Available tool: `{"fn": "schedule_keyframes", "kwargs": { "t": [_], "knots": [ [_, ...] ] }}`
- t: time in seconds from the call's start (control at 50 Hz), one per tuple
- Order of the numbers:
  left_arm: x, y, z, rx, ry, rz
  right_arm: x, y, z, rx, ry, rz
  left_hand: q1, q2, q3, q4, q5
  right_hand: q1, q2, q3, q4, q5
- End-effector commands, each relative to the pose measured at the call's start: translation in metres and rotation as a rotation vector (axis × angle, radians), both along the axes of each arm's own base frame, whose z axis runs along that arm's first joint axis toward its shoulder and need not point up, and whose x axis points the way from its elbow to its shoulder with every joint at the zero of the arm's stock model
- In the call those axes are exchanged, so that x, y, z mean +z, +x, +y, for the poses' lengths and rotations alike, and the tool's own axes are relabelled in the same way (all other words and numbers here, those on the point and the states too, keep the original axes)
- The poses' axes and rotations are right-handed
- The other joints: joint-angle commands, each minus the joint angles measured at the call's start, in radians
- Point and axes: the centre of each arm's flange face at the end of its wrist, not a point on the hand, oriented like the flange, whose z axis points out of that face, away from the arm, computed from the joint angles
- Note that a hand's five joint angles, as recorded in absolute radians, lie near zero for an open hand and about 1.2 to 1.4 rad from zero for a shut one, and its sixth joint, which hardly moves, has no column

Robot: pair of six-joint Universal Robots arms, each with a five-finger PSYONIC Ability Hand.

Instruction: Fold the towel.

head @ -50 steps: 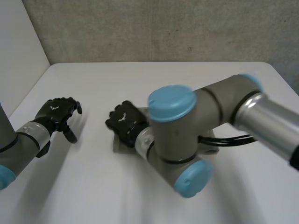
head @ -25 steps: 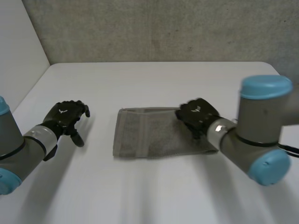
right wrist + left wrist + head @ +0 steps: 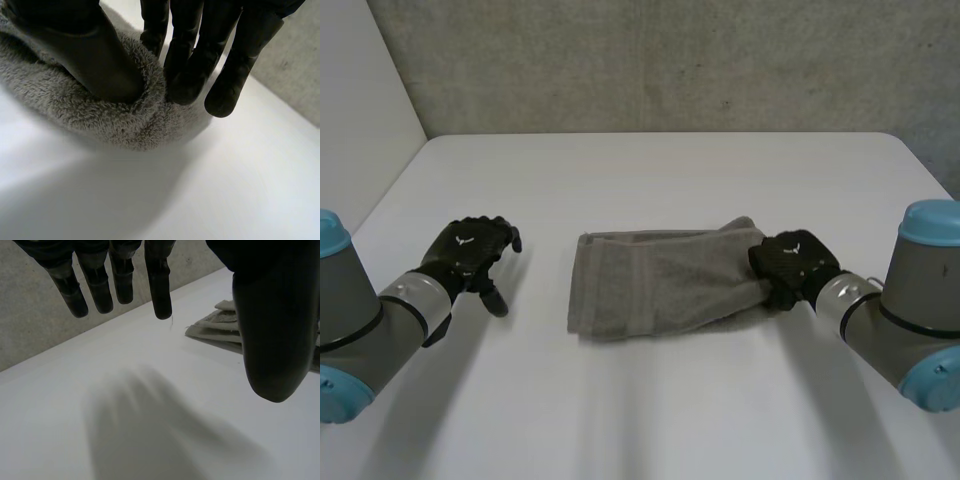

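The right robot hand has moved. A second ago its arm reached right across the towel, and the hand was at the end nearer the left edge of the bench. Now it has slid back to the other end, nearer the right edge. There it pinches the cloth. In its wrist view the thumb pushes into a soft bump of towel and the fingers press on the other side. That end of the towel now looks pulled up and bunched, not flat.

It looks like the towel is already folded over once, and the hand has just run along it to smooth it. The hand may now be taking hold for one more fold. The bunched end will likely need to be laid flat.

The towel lies in the middle of the bench, as a long grey strip.

The left robot hand has crept a bit closer to the towel but is well apart from it. Its fingers hang straight and loose above bare bench, holding nothing.

Nothing else is on the bench. A grey wall stands behind the far edge. Nothing blocks the way.
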Motion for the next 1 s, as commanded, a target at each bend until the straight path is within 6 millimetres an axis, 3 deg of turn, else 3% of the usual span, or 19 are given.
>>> {"fn": "schedule_keyframes", "kwargs": {
  "t": [0.02,0.04,0.08,0.12,0.14,0.18,0.2,0.24,0.38,0.4,0.42,0.44,0.46,0.48,0.58,0.62,0.72,0.86,1.0],
  "knots": [
    [0.006,-0.001,-0.004,0.000,-0.021,0.003,0.048,0.046,0.014,0.130,-0.118,-0.043,-0.043,-0.043,-0.049,-0.053,-0.019,0.120,0.151,0.072,0.062,0.087],
    [0.010,-0.001,-0.005,0.002,-0.034,0.008,0.048,0.046,0.014,0.131,-0.118,-0.043,-0.043,-0.043,-0.049,-0.053,-0.019,0.120,0.151,0.072,0.062,0.087],
    [0.018,-0.002,-0.007,0.002,-0.057,0.017,0.060,0.087,0.042,0.256,-0.124,-0.053,-0.043,-0.043,-0.049,-0.053,-0.019,0.120,0.151,0.072,0.062,0.087],
    [0.025,-0.003,-0.008,0.001,-0.079,0.025,0.060,0.106,0.057,0.316,-0.114,-0.051,-0.046,-0.046,-0.052,-0.056,-0.022,0.120,0.151,0.072,0.062,0.087],
    [0.031,-0.003,-0.009,0.001,-0.097,0.031,0.060,0.106,0.057,0.317,-0.114,-0.051,-0.046,-0.046,-0.052,-0.056,-0.022,0.120,0.151,0.072,0.062,0.087],
    [0.038,-0.005,-0.008,-0.004,-0.118,0.037,0.055,0.138,0.082,0.407,-0.088,-0.041,-0.046,-0.046,-0.052,-0.056,-0.022,0.120,0.151,0.072,0.062,0.087],
    [0.045,-0.007,-0.008,-0.010,-0.139,0.047,0.055,0.138,0.083,0.408,-0.088,-0.041,-0.049,-0.049,-0.055,-0.059,-0.025,0.120,0.151,0.072,0.062,0.087],
    [0.052,-0.011,-0.007,-0.018,-0.161,0.069,0.041,0.164,0.105,0.469,-0.058,-0.019,-0.049,-0.049,-0.055,-0.059,-0.025,0.120,0.151,0.072,0.062,0.087],
    [0.075,-0.019,-0.008,-0.017,-0.192,0.212,0.004,0.192,0.131,0.501,-0.026,0.035,-0.046,-0.046,-0.052,-0.056,-0.022,0.120,0.151,0.072,0.062,0.087],
    [0.078,-0.020,-0.008,-0.015,-0.185,0.249,0.000,0.192,0.129,0.481,-0.026,0.045,-0.043,-0.043,-0.049,-0.053,-0.019,-0.251,-0.220,-0.299,-0.309,-0.284],
    [0.081,-0.022,-0.008,-0.017,-0.179,0.284,0.000,0.192,0.129,0.481,-0.026,0.046,-0.040,-0.040,-0.046,-0.050,-0.016,-0.255,-0.224,-0.303,-0.313,-0.288],
    [0.081,-0.022,-0.008,-0.017,-0.178,0.285,-0.002,0.191,0.127,0.462,-0.027,0.055,-0.040,-0.040,-0.046,-0.050,-0.016,-0.709,-0.677,-0.756,-0.766,-0.741],
    [0.082,-0.025,-0.007,-0.021,-0.169,0.310,-0.002,0.191,0.127,0.461,-0.027,0.055,-0.040,-0.040,-0.046,-0.050,-0.016,-0.713,-0.682,-0.761,-0.771,-0.746],
    [0.082,-0.029,-0.007,-0.030,-0.157,0.328,-0.001,0.189,0.126,0.446,-0.028,0.058,-0.037,-0.037,-0.043,-0.047,-0.013,-0.946,-0.915,-0.993,-1.003,-0.978],
    [0.075,-0.041,-0.005,-0.057,-0.129,0.348,0.021,0.177,0.117,0.385,-0.043,0.041,-0.029,-0.028,-0.034,-0.038,-0.004,-1.016,-0.984,-1.063,-1.073,-1.048],
    [0.071,-0.046,-0.005,-0.065,-0.116,0.347,0.038,0.159,0.106,0.340,-0.044,0.018,-0.029,-0.028,-0.034,-0.038,-0.004,-1.019,-0.987,-1.066,-1.076,-1.051],
    [0.059,-0.058,-0.003,-0.090,-0.084,0.342,0.050,0.131,0.085,0.252,-0.023,-0.006,-0.029,-0.028,-0.034,-0.038,-0.004,-1.019,-0.987,-1.066,-1.076,-1.051],
    [0.033,-0.075,0.007,-0.123,0.009,0.343,0.042,0.110,0.060,0.181,0.023,-0.032,-0.026,-0.025,-0.031,-0.035,-0.001,-1.013,-0.982,-1.060,-1.070,-1.045],
    [-0.007,-0.083,0.028,-0.132,0.166,0.321,0.015,0.113,0.046,0.174,0.128,-0.094,-0.020,-0.019,-0.025,-0.030,0.005,-1.010,-0.979,-1.057,-1.067,-1.042]
  ]
}}
